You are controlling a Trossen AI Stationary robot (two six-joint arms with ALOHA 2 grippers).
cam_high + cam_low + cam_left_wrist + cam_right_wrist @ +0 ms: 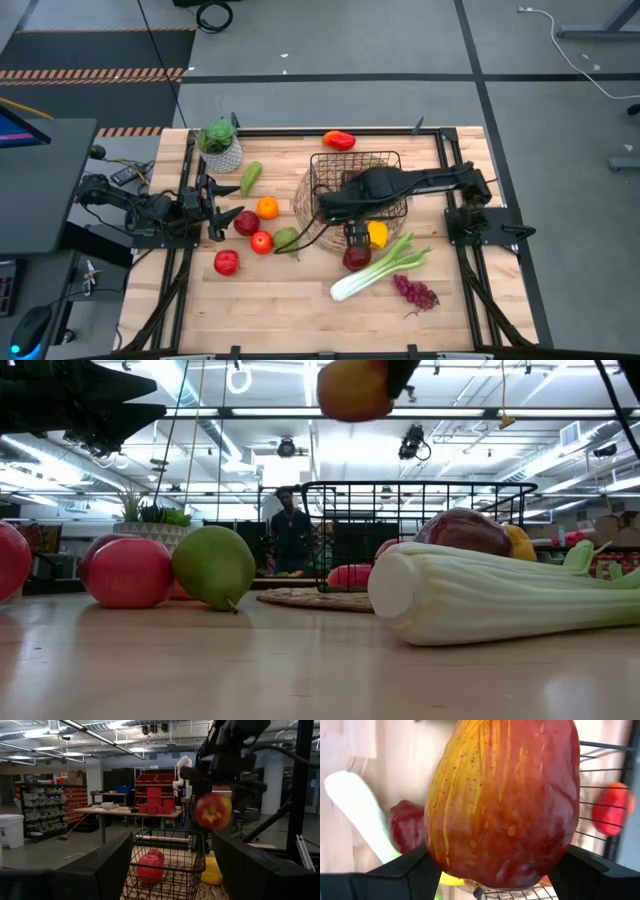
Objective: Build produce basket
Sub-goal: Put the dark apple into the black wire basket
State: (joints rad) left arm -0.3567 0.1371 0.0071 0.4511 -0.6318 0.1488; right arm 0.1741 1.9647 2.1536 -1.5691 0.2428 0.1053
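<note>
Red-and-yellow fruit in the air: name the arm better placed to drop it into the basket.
Right. The right gripper already clamps the red-and-yellow fruit, raised beside the black wire basket. The left gripper sits open at the table's left edge near the apples, holding nothing.

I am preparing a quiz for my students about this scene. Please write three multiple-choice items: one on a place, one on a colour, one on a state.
1. Where are the grapes? A in the basket; B on the table near the celery; C by the plant.
2. What colour is the fruit in the right gripper? A red and yellow; B green; C purple.
3. How is the left gripper? A shut on an apple; B shut on the orange; C open, empty.
Key: 1 B, the high view shows them there; 2 A, the right wrist view shows both colours; 3 C, the left wrist view shows it wide open, holding nothing.
</note>
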